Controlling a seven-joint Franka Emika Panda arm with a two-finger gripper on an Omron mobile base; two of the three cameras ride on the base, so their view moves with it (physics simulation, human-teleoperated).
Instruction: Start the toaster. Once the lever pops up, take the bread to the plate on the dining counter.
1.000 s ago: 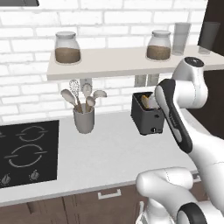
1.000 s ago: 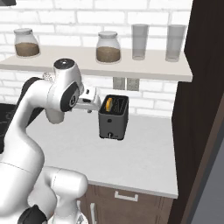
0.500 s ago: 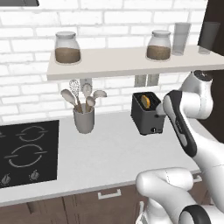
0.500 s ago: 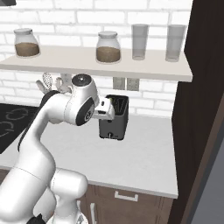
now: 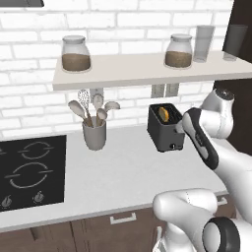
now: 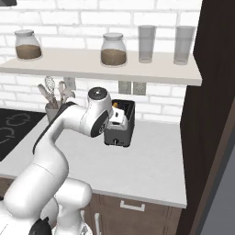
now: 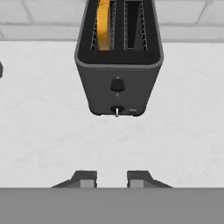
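The dark toaster (image 5: 166, 129) (image 6: 123, 129) (image 7: 117, 83) stands on the white worktop by the brick wall. The golden bread (image 5: 164, 114) (image 7: 103, 24) sits upright in one of its slots, the left one in the hand view. A dial with a small pale pointer (image 7: 116, 112) shows low on the toaster's front face, under the dark lever. My gripper (image 7: 112, 179) (image 6: 118, 120) faces that front, a short way off and apart from it. Its fingertips (image 7: 85, 178) stand close together with a narrow gap and nothing between them. The plate and the dining counter are out of view.
A grey utensil cup (image 5: 94, 133) stands left of the toaster, and the black hob (image 5: 29, 170) lies further left. A shelf (image 5: 147, 69) with jars and glasses hangs above. A tall dark cabinet (image 6: 211, 114) closes the worktop's right end.
The arm has swung round from the toaster's side to face its front. The fingers have drawn much closer together. Toaster and bread have not moved.
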